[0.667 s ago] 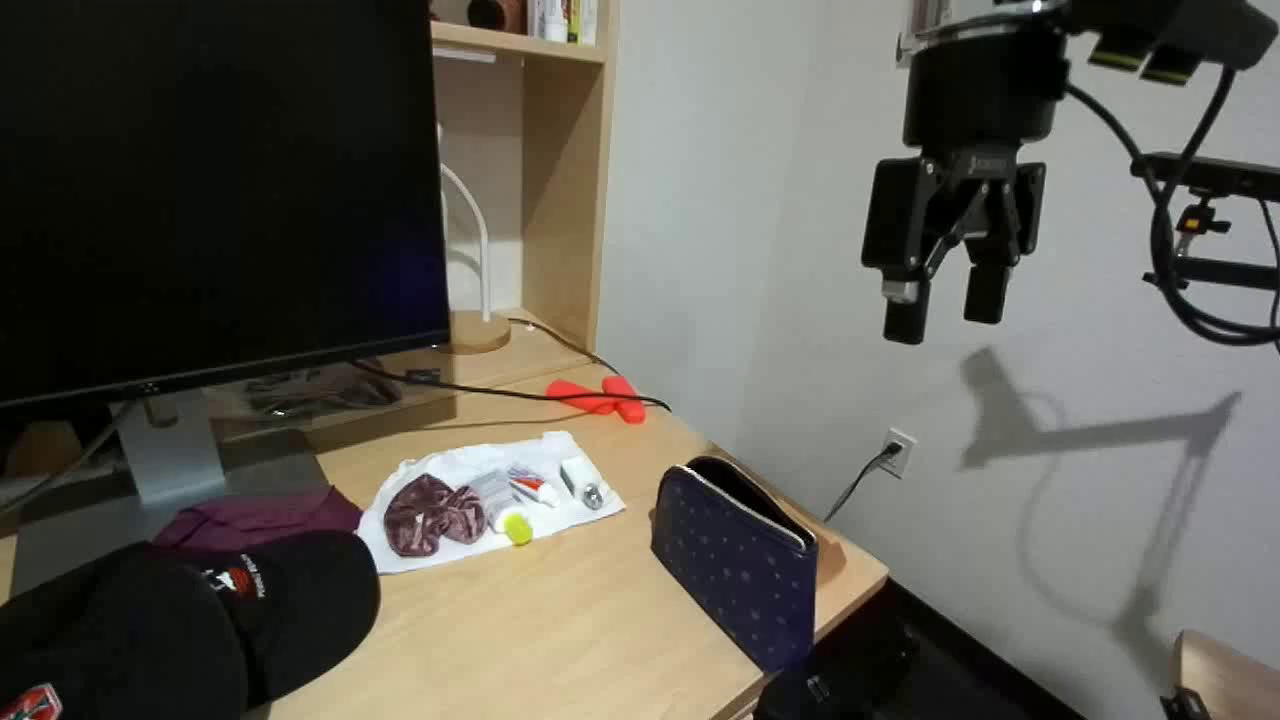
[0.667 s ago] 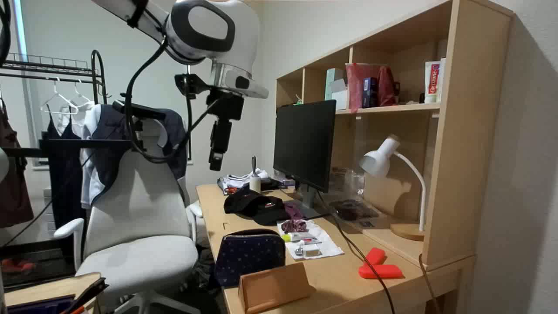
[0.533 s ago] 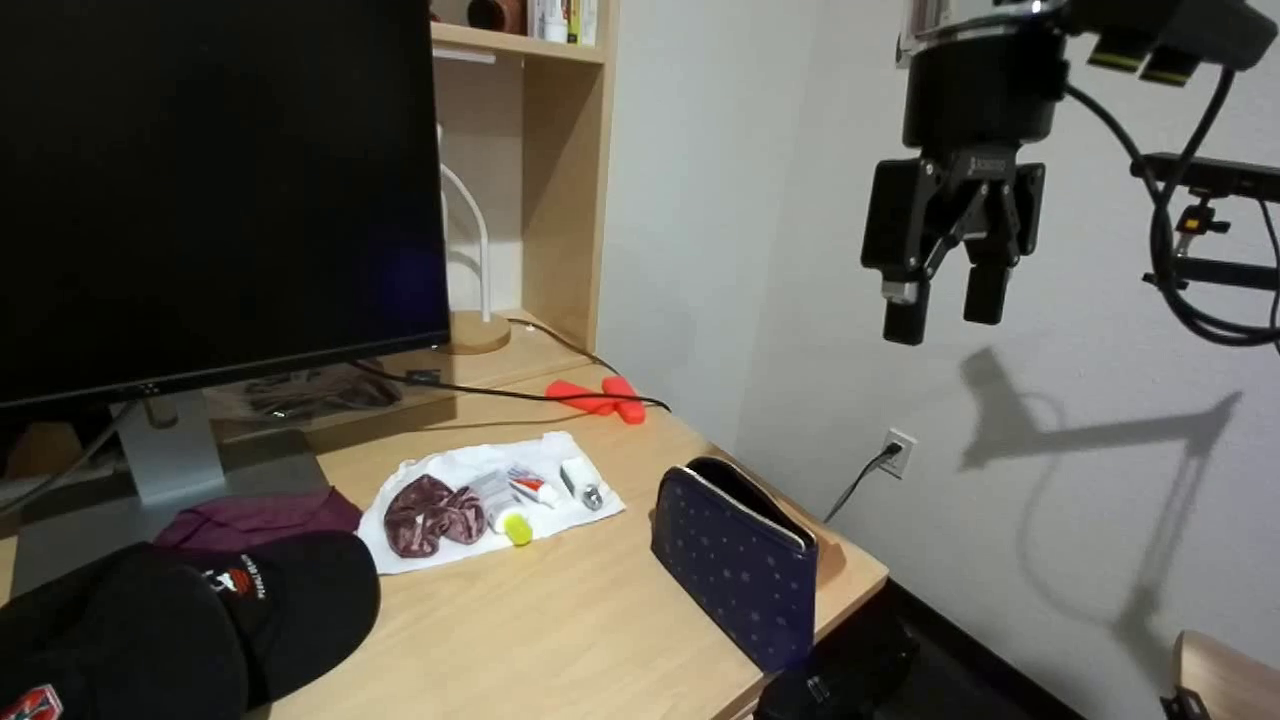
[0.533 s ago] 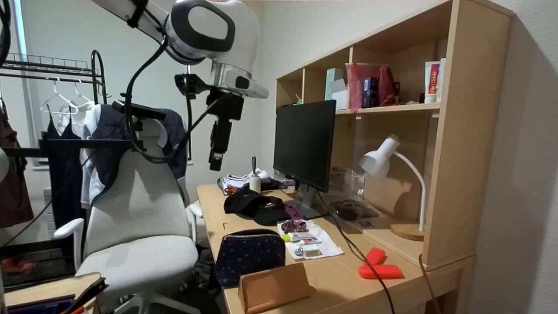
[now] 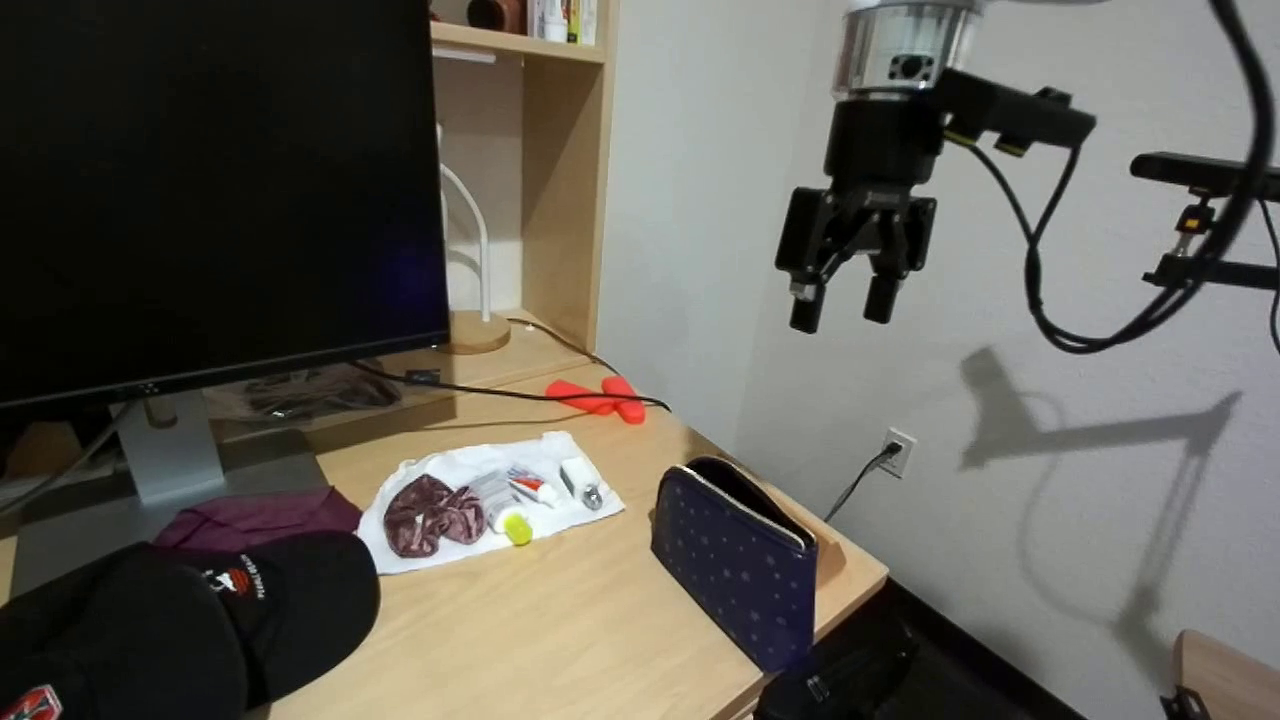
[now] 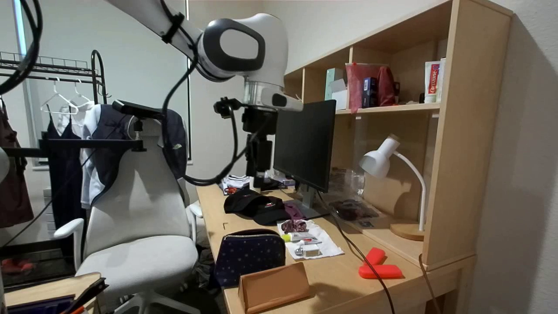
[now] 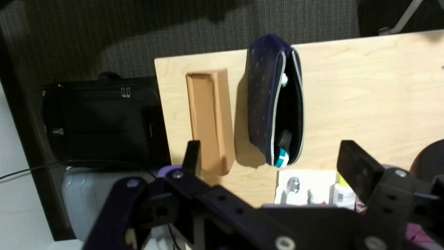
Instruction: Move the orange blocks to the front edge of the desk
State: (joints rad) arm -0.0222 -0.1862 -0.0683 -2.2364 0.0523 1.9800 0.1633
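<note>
Two orange blocks, an orange block [image 5: 625, 400] and another orange block [image 5: 568, 393], lie close together at the far corner of the desk [image 5: 540, 640] in an exterior view. In an exterior view the pair appears again as a nearer orange block [image 6: 383, 272] and a smaller-looking orange block [image 6: 375, 256] behind it. Well above the tabletop my gripper [image 5: 843, 308] hangs pointing down, its fingers wide apart and nothing between them. The wrist view has the gripper [image 7: 270, 149] over the pouch end of the desk; the blocks are out of that view.
A black cable [image 6: 353, 247] crosses over the blocks. Below the gripper stand a dark blue pouch [image 7: 260, 100] and a brown case [image 7: 208, 114]. Small tubes and a scrunchie lie on white paper [image 5: 550, 450]. The monitor [image 5: 220, 180], black cap [image 5: 310, 590], lamp [image 6: 377, 161] and shelf [image 6: 471, 144] stand around.
The arm has swung over the desk: the gripper has shifted left in an exterior view, and right and slightly down where the chair shows. Blocks have not moved; the fingers stay apart.
</note>
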